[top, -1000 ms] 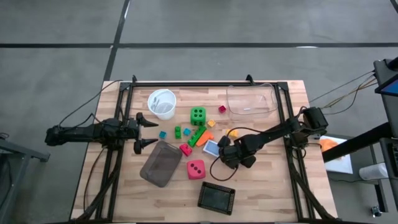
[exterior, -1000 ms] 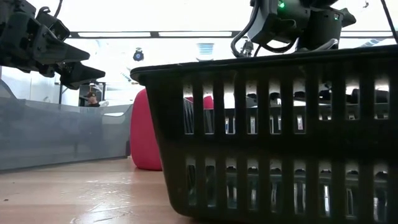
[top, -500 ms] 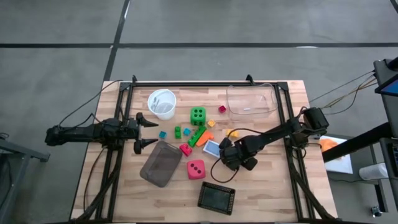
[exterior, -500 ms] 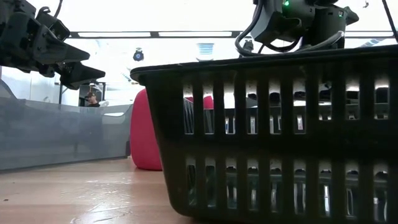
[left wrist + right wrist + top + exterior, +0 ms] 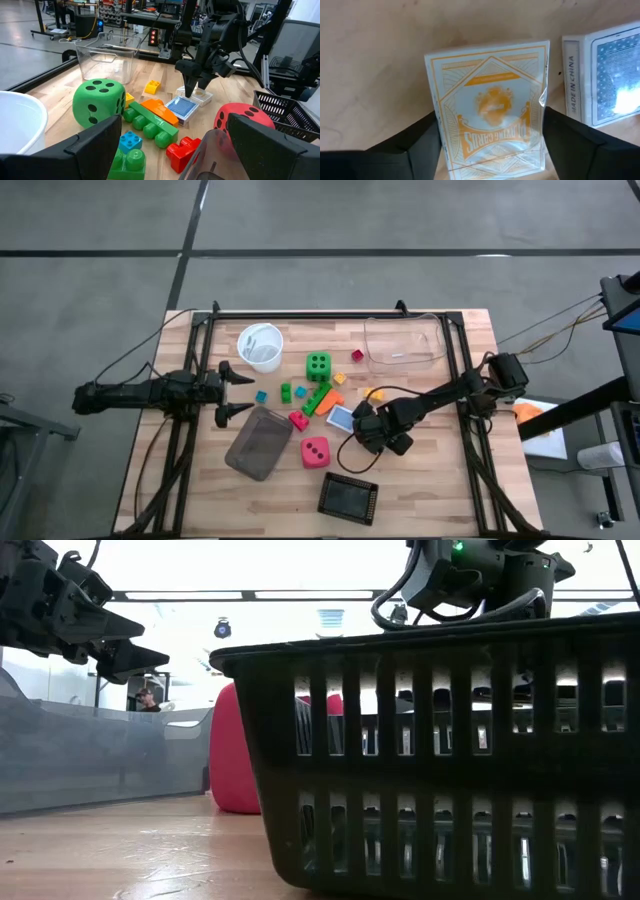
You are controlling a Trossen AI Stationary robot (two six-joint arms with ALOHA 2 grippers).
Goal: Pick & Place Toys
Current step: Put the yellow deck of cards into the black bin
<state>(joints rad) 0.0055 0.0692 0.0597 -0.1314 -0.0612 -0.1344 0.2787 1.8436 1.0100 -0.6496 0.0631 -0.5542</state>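
Beside bricks, green die black-dotted.

green die black dots | card pack orange-white | brick yellow

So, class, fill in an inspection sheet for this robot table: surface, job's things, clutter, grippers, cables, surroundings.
Surface: wooden table, dark frame rails.
Job's things: green die, pink-red die, small bricks scattered mid-table.
Clutter: white cup, clear box, grey tray, black basket, blue card deck, orange card deck.
Grippers: left gripper open, beside the tray, holding nothing; right gripper straddling the orange card deck.
Cables: black cable off the table's left edge.
Surroundings: grey floor; benches and equipment behind.
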